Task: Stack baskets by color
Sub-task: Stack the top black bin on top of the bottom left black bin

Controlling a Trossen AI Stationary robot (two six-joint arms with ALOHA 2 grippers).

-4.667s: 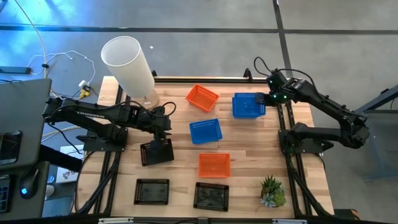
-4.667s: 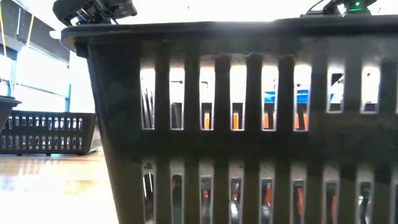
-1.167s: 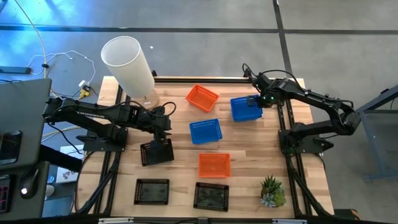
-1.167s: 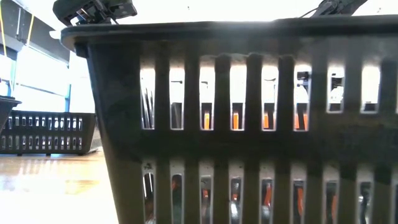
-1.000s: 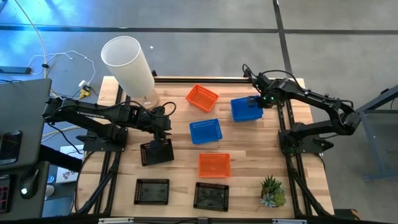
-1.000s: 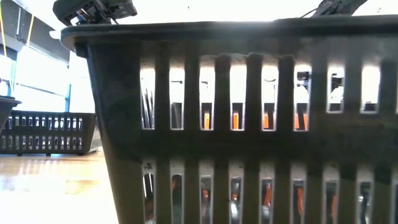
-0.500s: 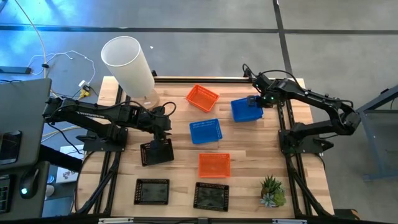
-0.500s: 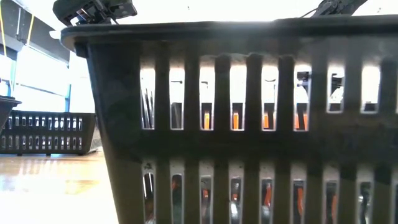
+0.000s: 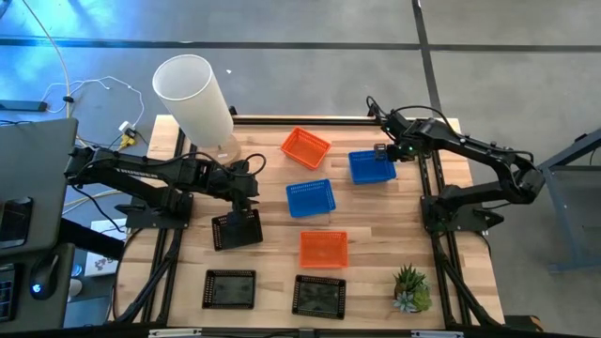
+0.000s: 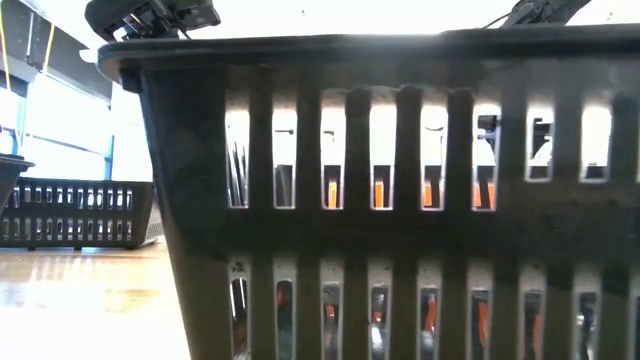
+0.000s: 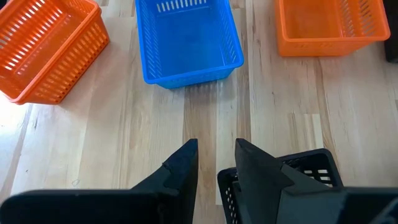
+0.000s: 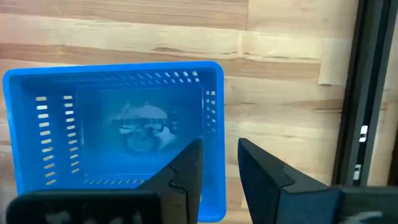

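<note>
right gripper (image 12: 219, 180): spread a bit, over blue basket (image 9: 372, 165) wall | left gripper (image 11: 216, 163): part open, above black basket (image 9: 237, 228) | baskets seen: two blue, two orange, three black

left tool (image 11: 216, 163): high at table's left, fingers slightly apart | right tool (image 12: 219, 163): far right, fingers parted

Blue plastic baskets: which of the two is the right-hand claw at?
The blue mesh basket by the table's far right corner, at the right gripper; the other blue basket sits alone mid-table.
</note>
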